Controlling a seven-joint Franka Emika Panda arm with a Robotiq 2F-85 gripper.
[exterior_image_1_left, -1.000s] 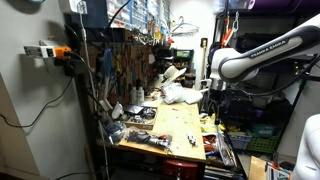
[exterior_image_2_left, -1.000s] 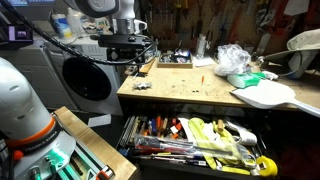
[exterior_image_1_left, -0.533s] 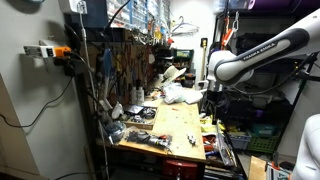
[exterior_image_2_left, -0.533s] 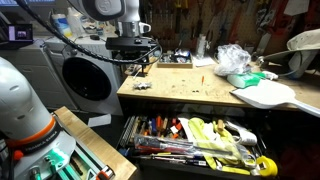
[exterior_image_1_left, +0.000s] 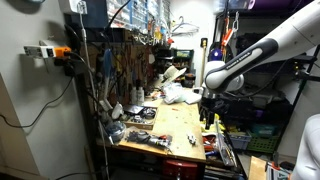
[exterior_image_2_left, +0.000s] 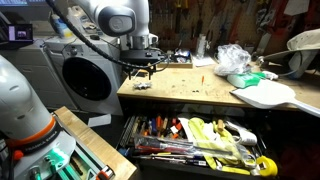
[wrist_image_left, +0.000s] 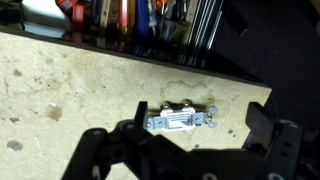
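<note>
A small light switch with a white toggle and a metal mounting strap (wrist_image_left: 180, 119) lies flat on the wooden workbench top (wrist_image_left: 60, 85), near its edge. In the wrist view my gripper (wrist_image_left: 200, 118) is open, its two black fingers straddling the switch at left and right without touching it. In an exterior view the gripper (exterior_image_2_left: 143, 72) hangs just above the switch (exterior_image_2_left: 141, 86) at the bench's corner. In an exterior view the gripper (exterior_image_1_left: 207, 118) is low over the bench edge; the switch is a small white shape there.
An open drawer full of hand tools (exterior_image_2_left: 190, 140) juts out below the bench. A crumpled plastic bag (exterior_image_2_left: 232, 58) and a white flat body (exterior_image_2_left: 265, 95) lie on the bench. A pegboard of tools (exterior_image_1_left: 125, 60) lines the wall.
The arm has swung over the bench corner and dropped lower, bringing the open gripper down over the switch.
</note>
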